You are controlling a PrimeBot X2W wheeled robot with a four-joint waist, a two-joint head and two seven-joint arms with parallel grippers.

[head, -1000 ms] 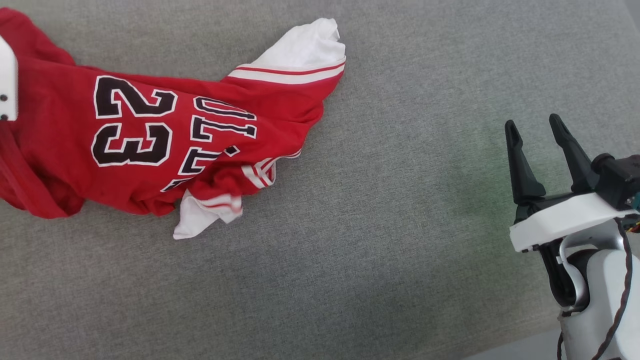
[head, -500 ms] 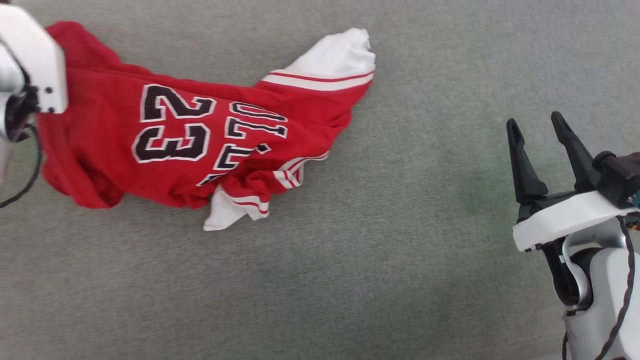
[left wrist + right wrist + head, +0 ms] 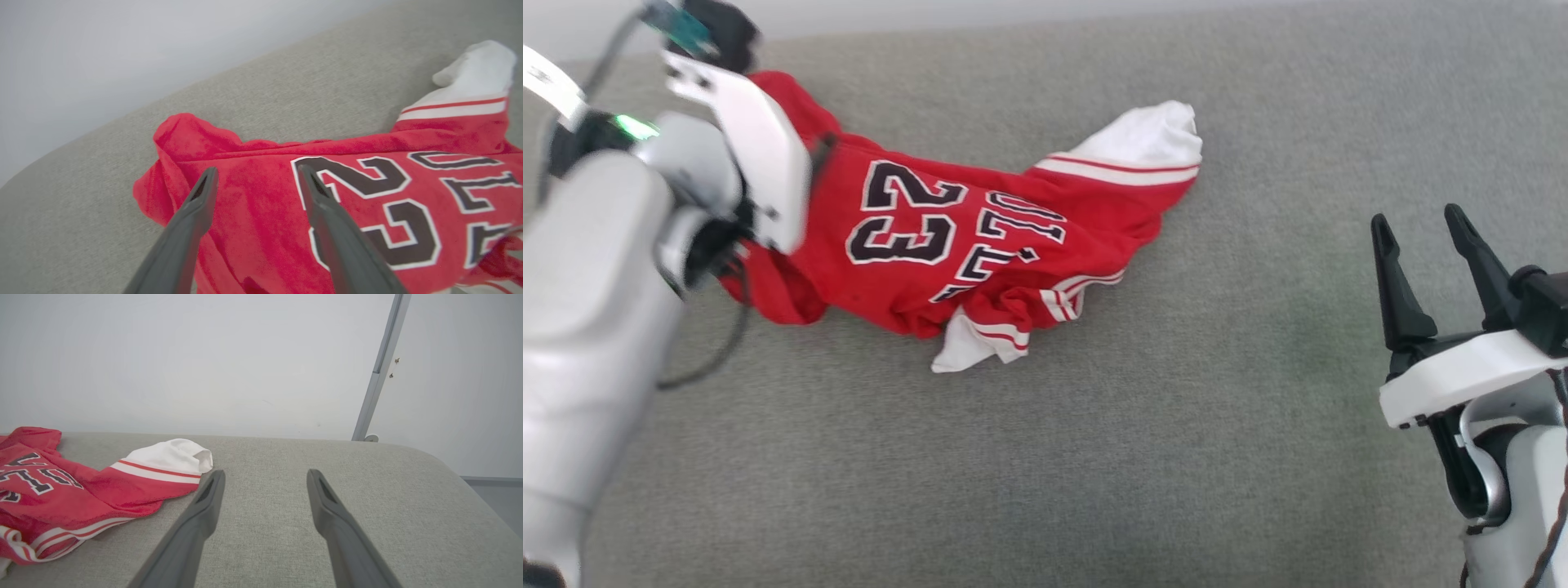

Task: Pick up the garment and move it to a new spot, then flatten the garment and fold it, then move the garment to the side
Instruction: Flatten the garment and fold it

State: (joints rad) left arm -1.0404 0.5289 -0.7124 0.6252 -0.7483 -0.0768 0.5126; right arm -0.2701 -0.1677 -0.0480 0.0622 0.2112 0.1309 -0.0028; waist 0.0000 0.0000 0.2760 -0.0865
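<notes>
1. Left wrist view: my left pincer [image 3: 257, 169] hangs open just above the crumpled red jersey-style shirt [image 3: 265, 228] with white sleeves and a black 23, gripping nothing.
2. My right pincer [image 3: 1416, 214], also open and empty, sits well apart over the grey fabric worktop [image 3: 1094, 457].
3. To flatten it, I'd pinch single layers at the hem and the far white sleeve [image 3: 1152, 135], then pull gently outward.

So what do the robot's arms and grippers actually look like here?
The left gripper and right gripper each have two long, tapering dark fingers on white plates with small screws. The left forearm is smooth pale grey, with a green light and a black cable; the right wrist is white and silver.
</notes>
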